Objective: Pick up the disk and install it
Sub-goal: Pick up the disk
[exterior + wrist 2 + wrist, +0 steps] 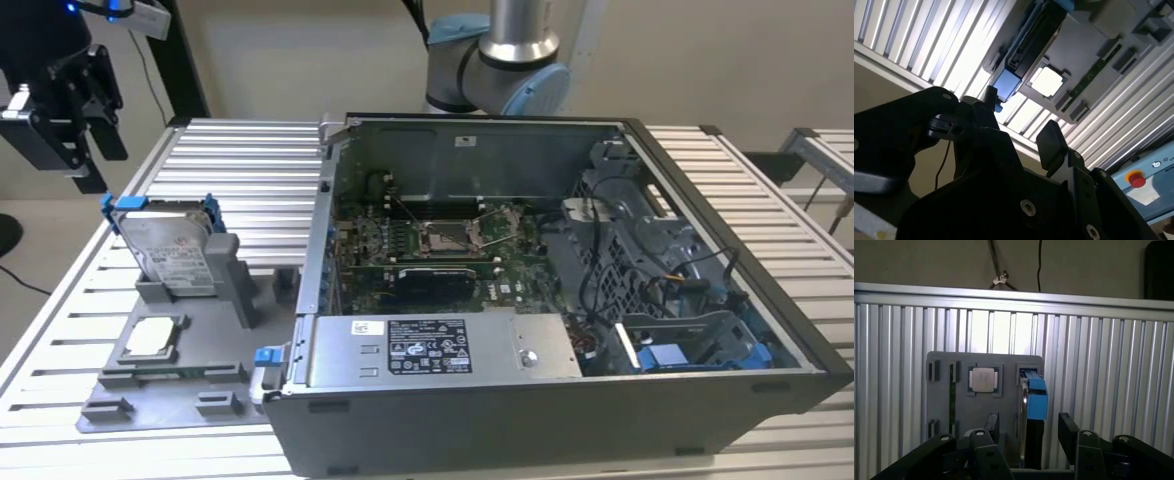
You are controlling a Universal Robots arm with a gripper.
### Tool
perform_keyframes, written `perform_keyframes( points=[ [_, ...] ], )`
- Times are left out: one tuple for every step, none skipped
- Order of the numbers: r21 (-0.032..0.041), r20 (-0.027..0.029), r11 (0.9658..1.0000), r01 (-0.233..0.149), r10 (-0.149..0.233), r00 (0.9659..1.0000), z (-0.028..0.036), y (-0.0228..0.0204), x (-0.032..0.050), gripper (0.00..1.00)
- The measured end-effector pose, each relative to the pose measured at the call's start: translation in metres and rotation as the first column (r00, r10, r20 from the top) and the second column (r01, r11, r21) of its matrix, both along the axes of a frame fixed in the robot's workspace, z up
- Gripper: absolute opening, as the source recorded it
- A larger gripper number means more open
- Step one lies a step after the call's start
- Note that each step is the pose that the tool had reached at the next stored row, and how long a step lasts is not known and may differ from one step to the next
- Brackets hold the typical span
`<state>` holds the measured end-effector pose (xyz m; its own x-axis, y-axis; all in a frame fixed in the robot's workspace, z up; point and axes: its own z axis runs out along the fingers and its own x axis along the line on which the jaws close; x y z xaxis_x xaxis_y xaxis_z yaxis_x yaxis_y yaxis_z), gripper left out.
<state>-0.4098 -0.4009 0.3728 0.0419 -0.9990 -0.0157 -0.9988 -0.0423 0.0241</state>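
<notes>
Nothing can be read. The disk (163, 226) carries a white label (180, 262) whose dark print is too small to make out. The power supply box (541, 352) bears a black label (430, 347) and a small white sticker (368, 327); a second white sticker (465, 140) sits on the computer case wall (534, 165)

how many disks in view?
1. The disk stands on edge in the grey fixture, at the exterior view's left of the case. The case may hide more.
</notes>
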Motion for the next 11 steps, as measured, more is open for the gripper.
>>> perform_keyframes(
  points=[
    [0.0000, 0.0000, 1.0000, 0.001, -0.001, 1.0000, -0.0013, 0.0004, 0.0000, 1.00],
    [0.0000, 0.0000, 1.0000, 0.001, -0.001, 1.0000, -0.0027, 0.0006, 0.0000, 1.00],
    [0.0001, 0.0001, 1.0000, 0.001, -0.001, 1.0000, -0.0041, 0.0009, 0.0000, 1.00],
    [0.0001, 0.0001, 1.0000, 0.002, -0.002, 1.0000, -0.0052, 0.0012, 0.0000, 1.00],
    [0.0000, 0.0000, 1.0000, 0.002, -0.002, 1.0000, -0.0064, 0.0014, 0.0000, 1.00],
    [0.0000, 0.0000, 1.0000, 0.002, -0.002, 1.0000, -0.0077, 0.0016, 0.0000, 1.00],
    [0.0000, 0.0001, 1.0000, 0.003, -0.003, 1.0000, -0.0106, 0.0020, 0.0000, 1.00],
    [0.0000, 0.0000, 1.0000, 0.004, -0.004, 1.0000, -0.0120, 0.0022, 0.0000, 1.00],
    [0.0000, 0.0001, 1.0000, 0.004, -0.004, 1.0000, -0.0132, 0.0022, 0.0000, 1.00],
    [0.0001, 0.0001, 1.0000, 0.005, -0.005, 1.0000, -0.0143, 0.0022, 0.0001, 1.00],
    [0.0000, 0.0000, 1.0000, 0.007, -0.007, 1.0000, -0.0155, 0.0022, 0.0001, 1.00]
  ],
)
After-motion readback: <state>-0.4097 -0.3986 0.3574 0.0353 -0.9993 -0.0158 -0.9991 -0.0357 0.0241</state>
